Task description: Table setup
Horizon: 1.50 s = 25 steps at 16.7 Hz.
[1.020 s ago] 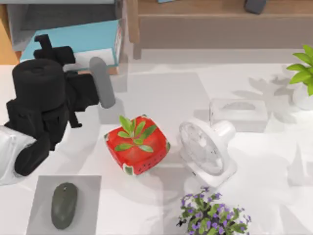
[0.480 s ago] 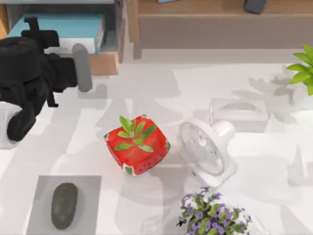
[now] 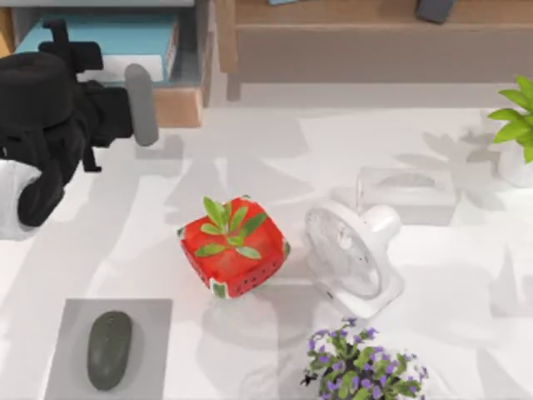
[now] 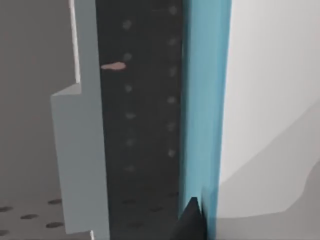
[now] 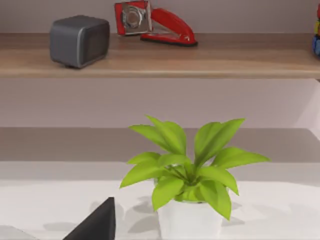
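A blue book (image 3: 104, 40) lies flat in the wooden rack (image 3: 179, 104) at the table's back left corner. My left gripper (image 3: 68, 43) reaches over the book's left end from the black arm at the left edge. In the left wrist view the book's blue cover (image 4: 200, 100) and white pages (image 4: 270, 75) run past very close, and the gripper's dark tip (image 4: 192, 222) lies against the cover. My right gripper (image 5: 95, 225) stays parked, facing a green potted plant (image 5: 187, 180).
A red strawberry planter (image 3: 233, 247) sits mid-table, with a white fan (image 3: 350, 258) and a tissue box (image 3: 406, 192) to its right. A dark mouse (image 3: 108, 350) rests on a grey pad (image 3: 150, 333) at front left. Purple flowers (image 3: 362, 367) stand in front, a green plant (image 3: 516, 125) far right.
My left arm carried the blue book back and left from over the table into the wooden rack. In the last half second the arm shifted only slightly and the book stayed put.
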Motion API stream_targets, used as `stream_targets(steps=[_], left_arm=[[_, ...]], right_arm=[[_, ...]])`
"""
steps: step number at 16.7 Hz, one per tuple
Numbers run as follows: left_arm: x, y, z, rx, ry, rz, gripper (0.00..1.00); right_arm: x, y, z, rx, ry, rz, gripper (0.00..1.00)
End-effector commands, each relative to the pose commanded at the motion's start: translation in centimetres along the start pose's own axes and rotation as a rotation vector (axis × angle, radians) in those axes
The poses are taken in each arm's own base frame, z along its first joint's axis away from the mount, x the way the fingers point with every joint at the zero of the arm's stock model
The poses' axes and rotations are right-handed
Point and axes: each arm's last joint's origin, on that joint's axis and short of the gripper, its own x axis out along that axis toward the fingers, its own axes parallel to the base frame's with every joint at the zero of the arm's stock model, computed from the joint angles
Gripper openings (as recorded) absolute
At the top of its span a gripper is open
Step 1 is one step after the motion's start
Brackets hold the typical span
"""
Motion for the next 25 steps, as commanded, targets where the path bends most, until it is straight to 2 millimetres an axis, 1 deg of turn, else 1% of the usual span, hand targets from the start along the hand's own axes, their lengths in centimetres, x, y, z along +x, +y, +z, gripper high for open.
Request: stream_targets(steps=[3,7,20,21,25], left_arm=[[1.5,0.0,0.0,0.001,-0.002,-0.004,0.0],[1.7,0.0,0.0,0.002,-0.002,-0.006,0.0],[1.7,0.0,0.0,0.002,-0.002,-0.006,0.98],[1.7,0.0,0.0,0.002,-0.002,-0.006,1.0],[1.7,0.0,0.0,0.002,-0.002,-0.006,1.0]], right_arm=[[0.0,0.0,0.0,0.0,0.0,0.0,1.0],[0.0,0.0,0.0,0.0,0.0,0.0,1.0],[0.0,0.0,0.0,0.0,0.0,0.0,1.0],[0.0,0.0,0.0,0.0,0.0,0.0,1.0],[0.0,0.0,0.0,0.0,0.0,0.0,1.0]])
